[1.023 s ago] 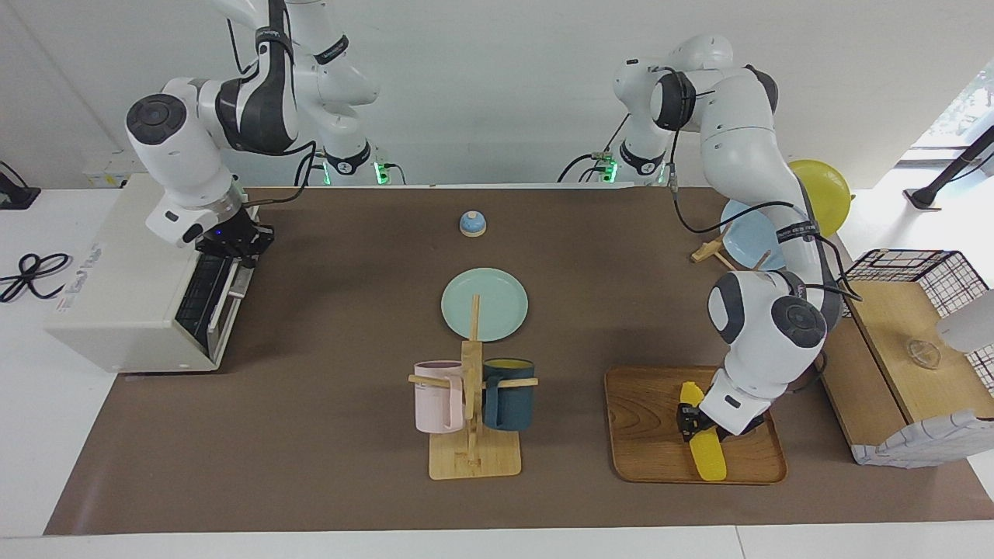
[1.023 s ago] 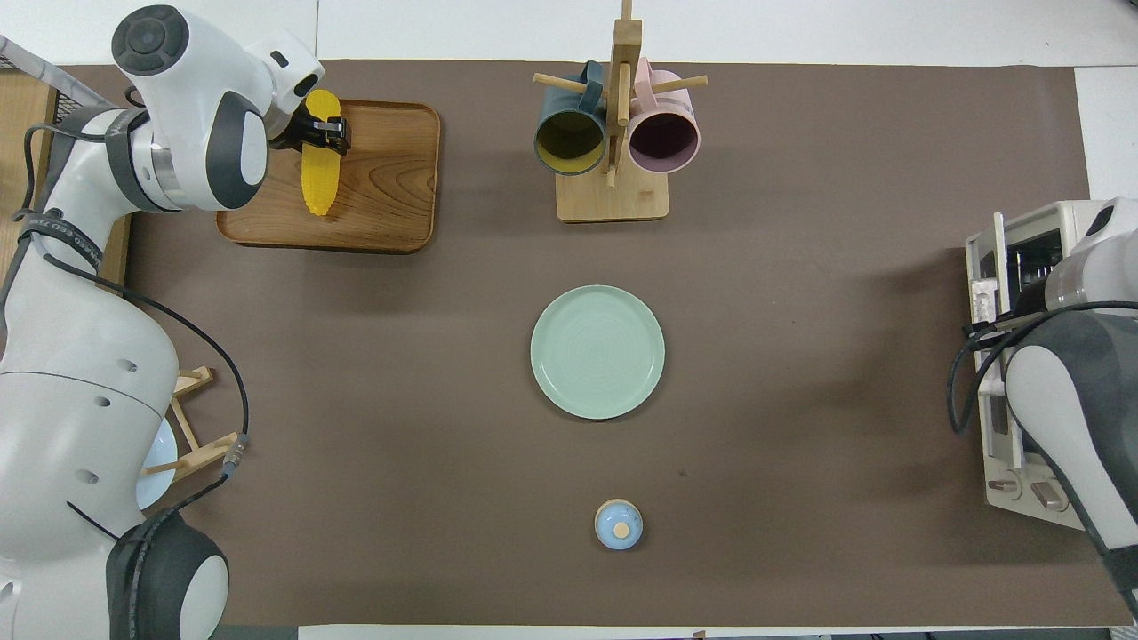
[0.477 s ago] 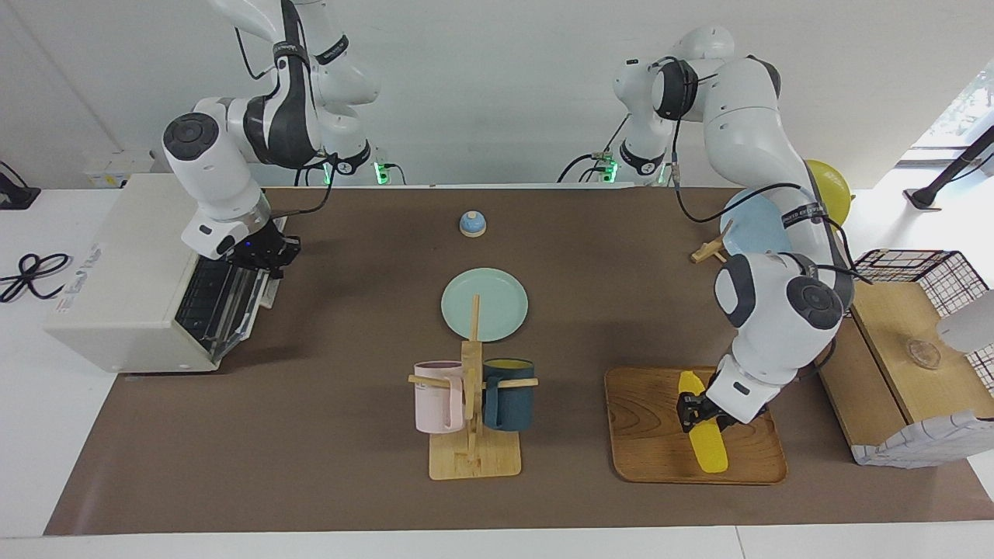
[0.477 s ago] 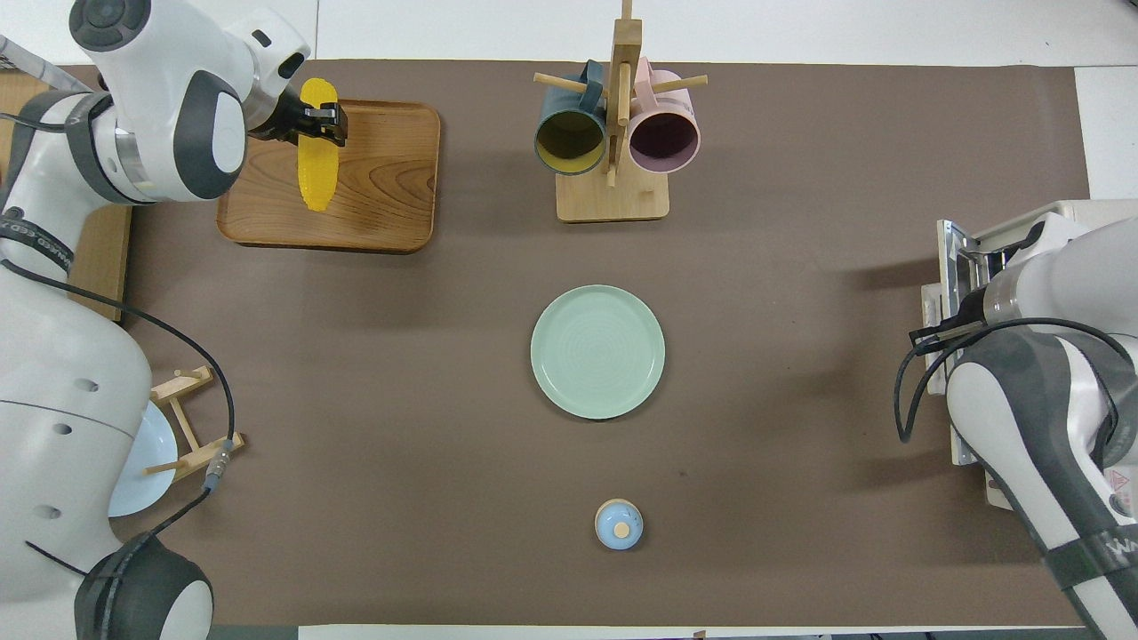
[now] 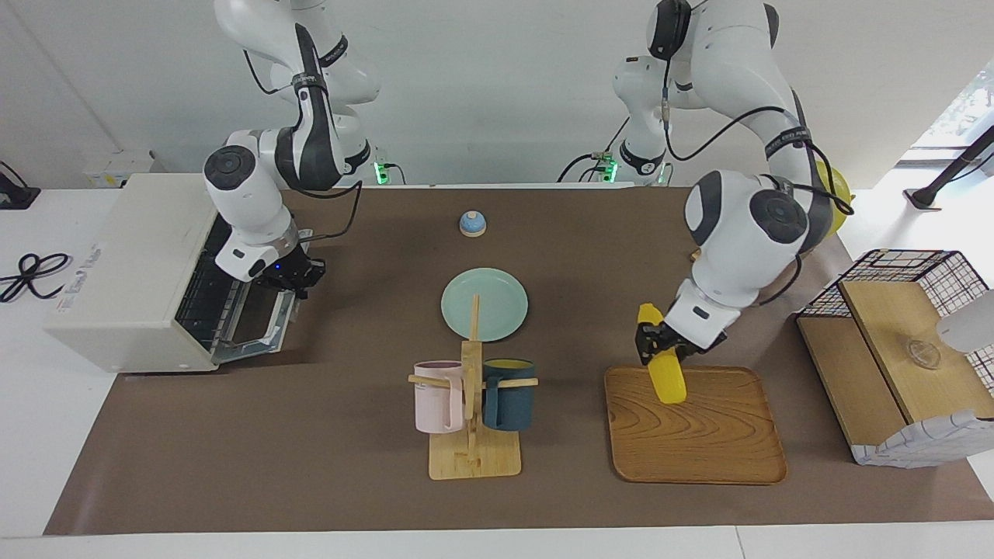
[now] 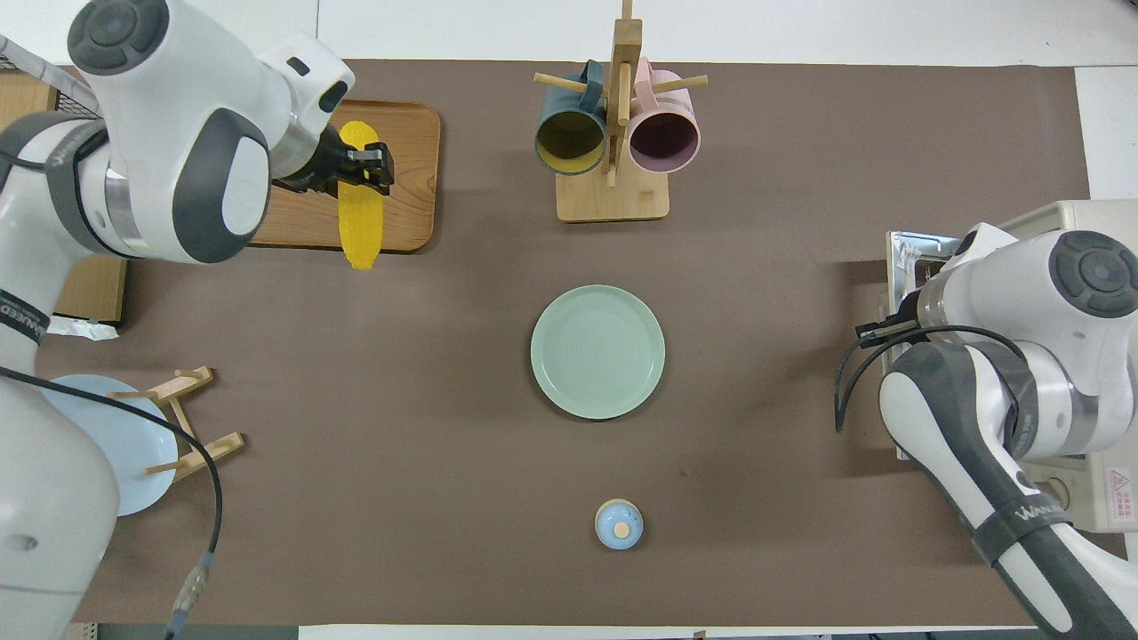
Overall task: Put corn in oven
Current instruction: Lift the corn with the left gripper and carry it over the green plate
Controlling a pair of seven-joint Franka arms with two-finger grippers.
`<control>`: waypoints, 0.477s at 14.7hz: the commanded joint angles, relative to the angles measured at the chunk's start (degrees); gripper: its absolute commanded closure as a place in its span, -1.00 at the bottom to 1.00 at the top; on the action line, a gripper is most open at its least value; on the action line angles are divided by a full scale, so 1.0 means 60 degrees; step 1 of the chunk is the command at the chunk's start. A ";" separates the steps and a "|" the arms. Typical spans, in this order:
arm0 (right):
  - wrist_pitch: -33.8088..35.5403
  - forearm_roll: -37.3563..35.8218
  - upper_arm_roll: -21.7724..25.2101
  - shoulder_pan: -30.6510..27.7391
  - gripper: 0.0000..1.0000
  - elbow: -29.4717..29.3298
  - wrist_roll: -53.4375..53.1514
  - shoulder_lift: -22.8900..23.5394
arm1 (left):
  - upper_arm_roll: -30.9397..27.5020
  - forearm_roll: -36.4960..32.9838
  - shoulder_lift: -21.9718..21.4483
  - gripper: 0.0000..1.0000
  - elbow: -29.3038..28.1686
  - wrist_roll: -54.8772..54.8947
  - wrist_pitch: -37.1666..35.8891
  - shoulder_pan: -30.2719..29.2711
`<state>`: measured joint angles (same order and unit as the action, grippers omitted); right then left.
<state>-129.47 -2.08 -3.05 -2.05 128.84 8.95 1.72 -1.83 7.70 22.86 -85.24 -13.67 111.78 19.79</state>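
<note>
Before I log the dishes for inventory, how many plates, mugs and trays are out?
Plates: 2, namely round teal plate, pale blue plate on a wooden stand
Mugs: 2, namely pink mug, dark teal mug
Trays: 1, namely brown wooden tray
Total: 5

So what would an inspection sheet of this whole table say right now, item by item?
Surface: brown mat over a white table.
Job's things: corn lifted clear above the wooden tray; oven at the right arm's end, door lowered open.
Clutter: green plate; mug rack with pink mug and dark mug; small blue knob; blue plate on a wooden stand; wire basket.
Grippers: left gripper shut on the corn; right gripper at the oven door's upper edge.
Cables: black cords along both arms; one coiled beside the oven.
Surroundings: white wall, yellow balloon.
</note>
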 commanded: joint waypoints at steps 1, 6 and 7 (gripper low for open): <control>-0.0686 -0.0180 0.0142 0.0122 1.00 0.0528 -0.0306 -0.0111 | -0.0134 0.0094 -0.1698 1.00 -0.2167 -0.0927 0.0149 0.0946; -0.1052 -0.0180 0.0127 0.0136 1.00 0.0778 -0.0539 -0.0037 | -0.0134 0.0094 -0.2622 1.00 -0.3968 -0.2918 0.1316 0.2865; -0.1227 -0.0180 0.0127 0.0122 1.00 0.0807 -0.0569 0.0064 | -0.0134 0.0094 -0.2856 1.00 -0.4523 -0.3300 0.1872 0.3260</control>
<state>-134.73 -2.19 -2.99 -1.54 131.96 7.23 2.37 -1.54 7.78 10.26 -103.78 -29.32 116.42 34.77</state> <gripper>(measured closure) 0.991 0.441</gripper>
